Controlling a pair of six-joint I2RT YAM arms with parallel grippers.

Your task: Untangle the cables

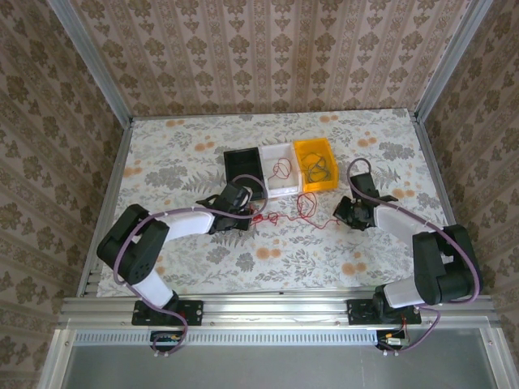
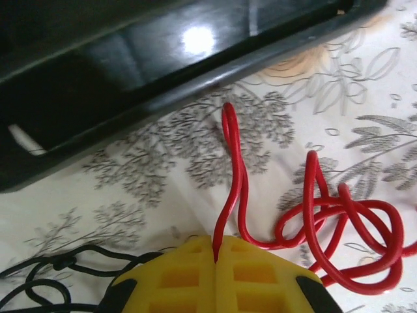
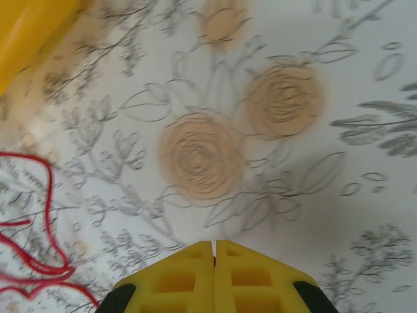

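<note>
Your left pincer [image 2: 215, 251] is clamped on the red cable [image 2: 234, 169]: the yellow pads are pressed together and the cable rises straight out of the seam between them. From there it climbs toward the black bin [image 2: 130, 65], bends back down in a narrow hairpin, then spreads into several overlapping loops on the desk to the right. A dark cable [image 2: 39, 270] lies in loose curls just beside the left pad, on the flowered cloth. I cannot tell whether it touches the red one.

Your right pincer [image 3: 214, 246] also has its pads together, with a thin sliver of red in the seam, so it grips that same red cable [image 3: 49, 189]. The rest of the cable wanders over the cloth at the left of that view, blurred. A corner of the orange bin [image 3: 26, 26] sits at the upper left.

From above, you can see the left pincer [image 1: 250, 212] just in front of the black bin [image 1: 243, 162] and the right pincer [image 1: 347, 215] well apart from it. The red cable [image 1: 304, 207] is strung between them across the desk [image 1: 178, 162], kinked near its middle. Behind it the black bin, a white bin [image 1: 280, 193] and the orange bin [image 1: 320, 186] stand side by side. A small red wire [image 1: 281, 170] lies in the white bin, and dark wire loops [image 1: 319, 168] lie in the orange one.
</note>
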